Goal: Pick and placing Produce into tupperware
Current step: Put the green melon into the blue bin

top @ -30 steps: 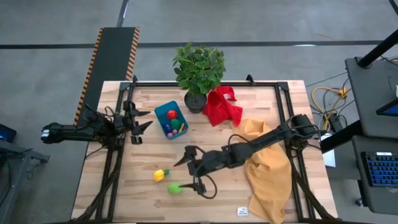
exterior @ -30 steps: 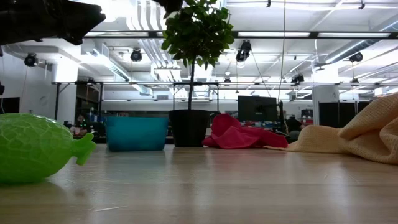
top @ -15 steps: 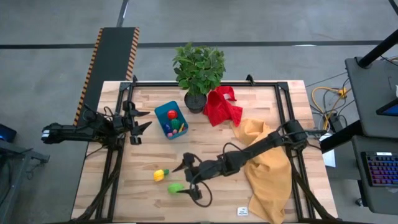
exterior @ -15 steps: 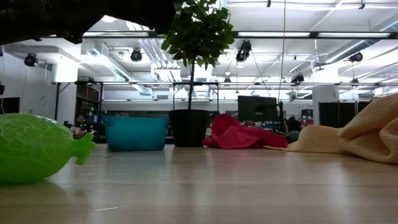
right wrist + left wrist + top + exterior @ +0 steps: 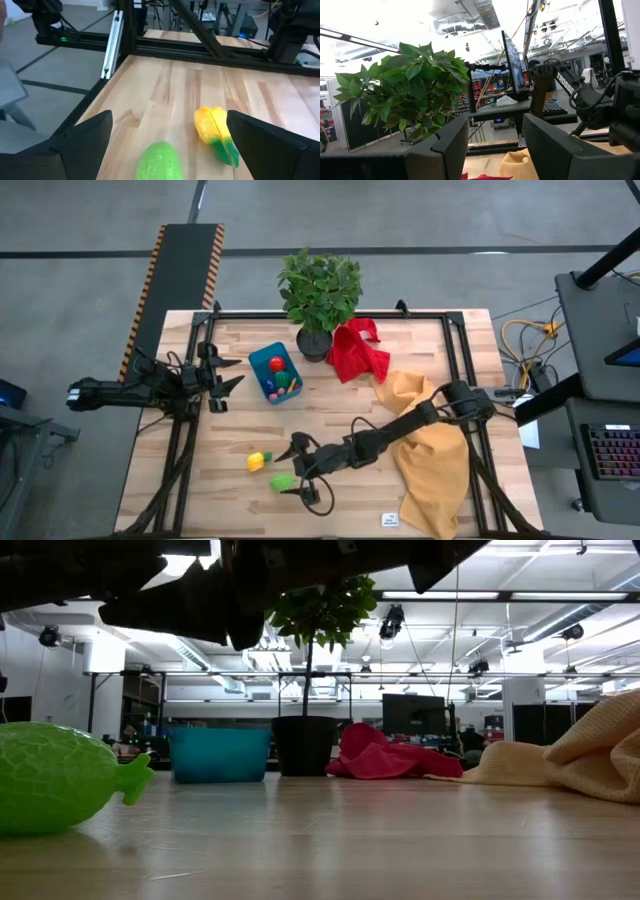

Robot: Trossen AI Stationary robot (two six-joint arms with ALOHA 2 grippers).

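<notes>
Right claw [image 5: 298, 469] wide open and empty, poised over green produce [image 5: 282, 481] beside yellow piece [image 5: 258, 461].

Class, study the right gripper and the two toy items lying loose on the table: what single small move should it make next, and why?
Probably lower straight onto the green toy. The right gripper hangs open over it, fingers to either side in the right wrist view, not touching it. The yellow toy lies beside it, so a straight descent avoids a nudge. The blue tub awaits.
</notes>
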